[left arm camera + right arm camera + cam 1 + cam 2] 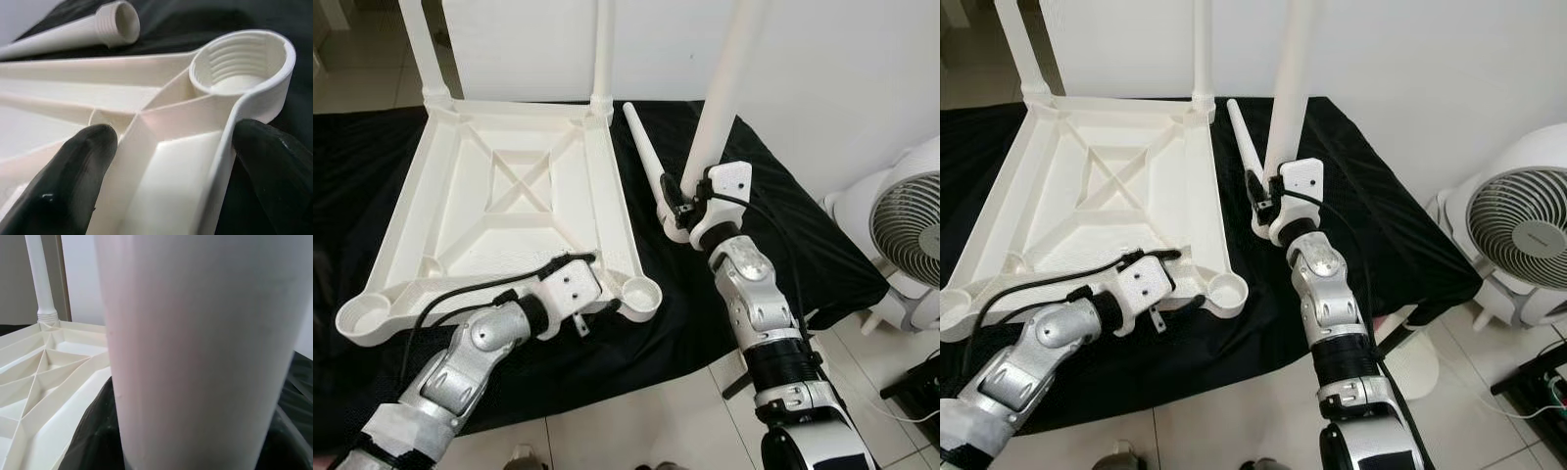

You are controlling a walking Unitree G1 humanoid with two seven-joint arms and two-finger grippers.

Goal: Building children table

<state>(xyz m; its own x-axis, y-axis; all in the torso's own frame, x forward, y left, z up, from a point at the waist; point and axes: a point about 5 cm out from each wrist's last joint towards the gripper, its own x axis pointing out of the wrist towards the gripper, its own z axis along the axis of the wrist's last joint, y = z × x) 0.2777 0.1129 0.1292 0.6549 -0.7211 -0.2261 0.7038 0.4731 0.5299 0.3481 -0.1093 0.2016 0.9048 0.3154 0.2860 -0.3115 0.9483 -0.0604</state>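
At tabletop (509, 196) near corner, left gripper (579, 284) is clamping the rim, steadying it; right gripper (690, 208) is gripping upright leg (724, 88) for the empty socket (641, 290).

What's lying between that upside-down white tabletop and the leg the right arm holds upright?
A loose white leg lies on the black cloth, between the tabletop and the held leg, in both eye views.

fingers (73, 171) straddling tabletop rim (230, 142), threaded socket (239, 63)

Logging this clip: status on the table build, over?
Left gripper clamps tabletop rim by empty near-right socket. Right gripper holds table leg upright, off the socket. Spare leg lies alongside on black cloth.
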